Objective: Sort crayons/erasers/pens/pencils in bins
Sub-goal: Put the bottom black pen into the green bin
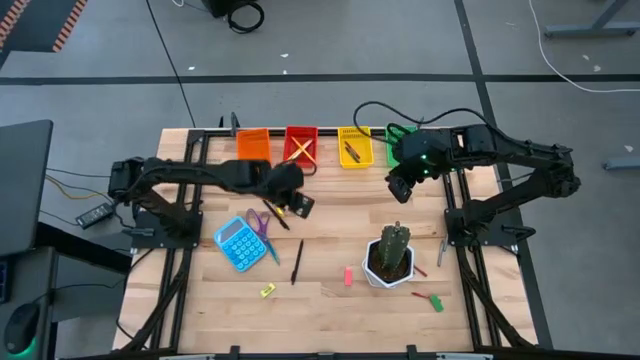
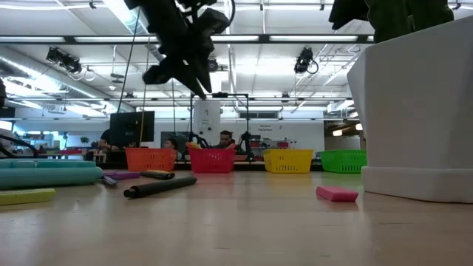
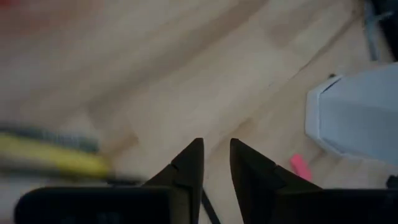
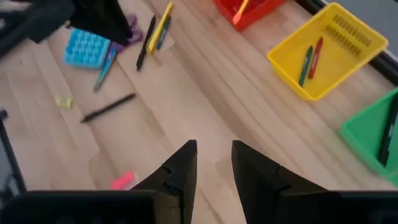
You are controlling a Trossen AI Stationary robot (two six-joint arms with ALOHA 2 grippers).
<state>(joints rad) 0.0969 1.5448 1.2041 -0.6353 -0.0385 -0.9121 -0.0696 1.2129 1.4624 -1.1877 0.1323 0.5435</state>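
While the wooden tabletop [image 1: 330,210] is carrying everything, the two dark arms are reaching over its middle from opposite side edges. The left tool [image 1: 301,205] is hanging just inside the far half near the centre, its fingers [image 3: 193,163] parted by a narrow gap and gripping nothing. The right tool [image 1: 398,188] is hovering near the far edge, in front of the green bin, its fingers [image 4: 184,163] likewise slightly apart and empty.

A white pot holding a green cactus [image 1: 391,258] is standing toward the near right corner. A blue calculator [image 1: 237,243] is lying toward the left edge, with purple-handled scissors [image 1: 258,222] just beside it.

Four slotted plastic bins are sitting in a row along the far edge: the orange bin [image 1: 253,145], the red bin [image 1: 300,145] with pale pencils crossed inside, the yellow bin [image 1: 355,147] with a green crayon [image 4: 305,60] and a red crayon [image 4: 317,50] inside, and the green bin [image 4: 376,134] with a dark stick in it.

A black pen [image 1: 297,262] is lying near the tabletop's middle, well apart from the bins. A yellow pencil [image 4: 160,26] is lying beside the scissors. A pink eraser [image 1: 348,276] is resting just left of the pot, a yellow-green eraser [image 1: 267,291] is sitting near the near edge, and a green eraser [image 1: 437,303] is lying by the near right corner.
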